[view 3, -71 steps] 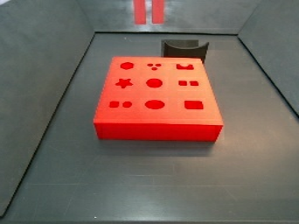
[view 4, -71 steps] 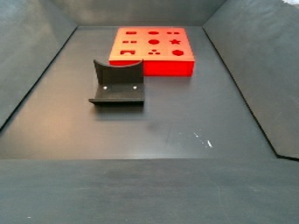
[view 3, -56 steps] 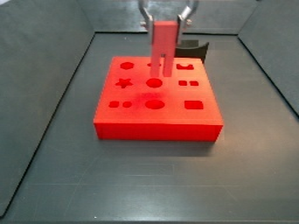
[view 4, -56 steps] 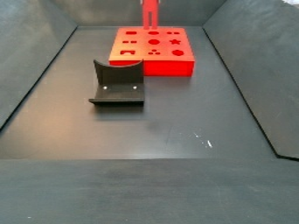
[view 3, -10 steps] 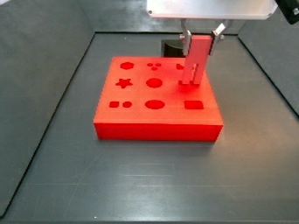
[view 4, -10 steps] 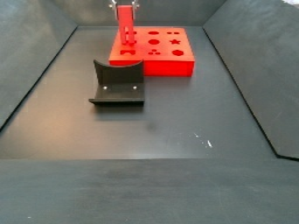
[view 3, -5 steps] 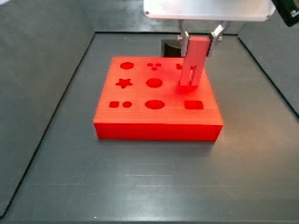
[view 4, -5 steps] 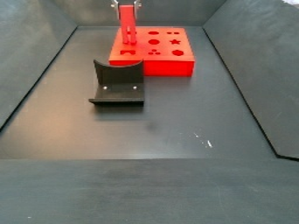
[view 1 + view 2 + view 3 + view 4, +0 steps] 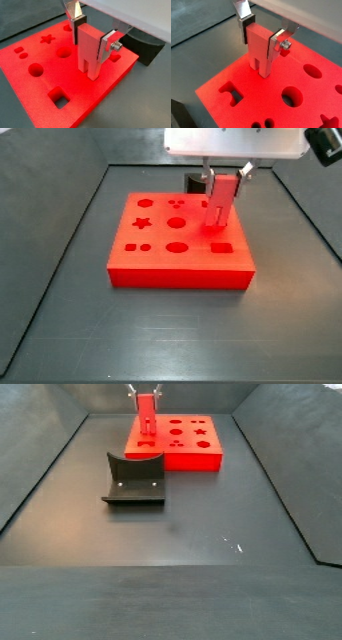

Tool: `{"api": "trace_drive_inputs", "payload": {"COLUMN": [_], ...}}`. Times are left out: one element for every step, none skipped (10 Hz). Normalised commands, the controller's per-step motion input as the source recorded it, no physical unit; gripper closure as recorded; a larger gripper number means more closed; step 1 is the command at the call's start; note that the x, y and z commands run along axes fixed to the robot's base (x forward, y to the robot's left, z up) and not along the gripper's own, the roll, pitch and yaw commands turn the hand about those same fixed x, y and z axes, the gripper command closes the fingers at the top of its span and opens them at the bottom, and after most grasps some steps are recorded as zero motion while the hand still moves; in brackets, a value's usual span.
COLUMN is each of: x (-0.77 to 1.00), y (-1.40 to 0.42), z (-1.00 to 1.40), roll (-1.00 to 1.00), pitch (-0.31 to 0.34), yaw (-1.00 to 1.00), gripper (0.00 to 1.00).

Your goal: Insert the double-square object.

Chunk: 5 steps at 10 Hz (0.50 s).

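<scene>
Between the 2 silver fingers of the gripper, the double-square object is clamped upright, its lower end touching or just entering the top face of the red block near the middle of a side edge. Whether the tip has entered a hole cannot be told, since the peg hides what lies under it in both wrist views. In a side view the double-square object is seen standing over the block's middle row, at the column nearest the fixture. 9 shaped holes are cut in the red block, among them a star and a square. A jam is judged to be the main risk: if the peg is pressed down while slightly offset or rotated against its hole, its edges would catch on the rim, and the peg could be tilted or slid within the pads.
</scene>
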Motion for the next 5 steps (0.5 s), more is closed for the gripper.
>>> {"api": "trace_drive_inputs", "payload": {"x": [0.02,0.07,0.11,0.09,0.09], "y": [0.00,0.00,0.00,0.00,0.00], "z": [-0.44,-0.57,-0.64,-0.71,-0.73], "roll": [0.00,0.04,0.07,0.12,0.13], "pitch": [-0.070,-0.054,-0.010,0.000,0.000], "yaw": [0.00,0.00,0.00,0.00,0.00], "gripper": [1.00,1.00,1.00,1.00,1.00]}}
